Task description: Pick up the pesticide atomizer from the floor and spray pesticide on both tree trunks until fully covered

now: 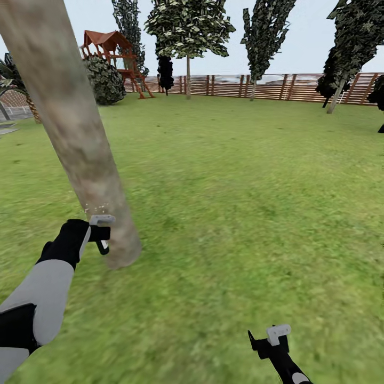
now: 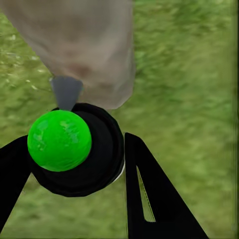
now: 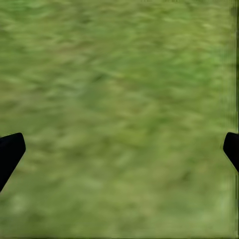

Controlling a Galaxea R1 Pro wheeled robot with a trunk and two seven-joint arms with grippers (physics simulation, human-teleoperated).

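Blurry green grass floor [image 1: 240, 202] covers nearly the whole scene, flat lawn running back to a brown horizontal-slat wooden fence [image 1: 266, 85] along the far edge. Pale sky above. Red-roofed wooden play tower [image 1: 114, 53] far left by the fence, round dark bush [image 1: 105, 81] just beside it. Several dark-leaved trees stand along the fence line, one with a thin straight trunk [image 1: 188, 77] near the middle. Palm fronds [image 1: 10, 72] at the far left edge. Close up, a thick mottled grey-tan tree trunk [image 1: 69, 122] leans across the upper left of the head view and meets the grass near the left gripper [image 1: 101, 233]. Left arm, grey sleeve with black wrist, reaches toward the trunk base. In the left wrist view the left gripper [image 2: 74, 164] has its black fingers [image 2: 149, 194] closed around the pesticide atomizer [image 2: 74, 149]: round black body, bright green ball cap, grey nozzle pointing at the trunk [image 2: 84, 45], which sits right ahead and near. A few pale specks show on the trunk just above the gripper in the head view. Right gripper [image 1: 271, 341] hangs low over bare grass, well apart from the trunk. In the right wrist view its finger tips [image 3: 10, 152] sit at opposite edges, spread wide, nothing between them, only grass [image 3: 119, 114] beneath.
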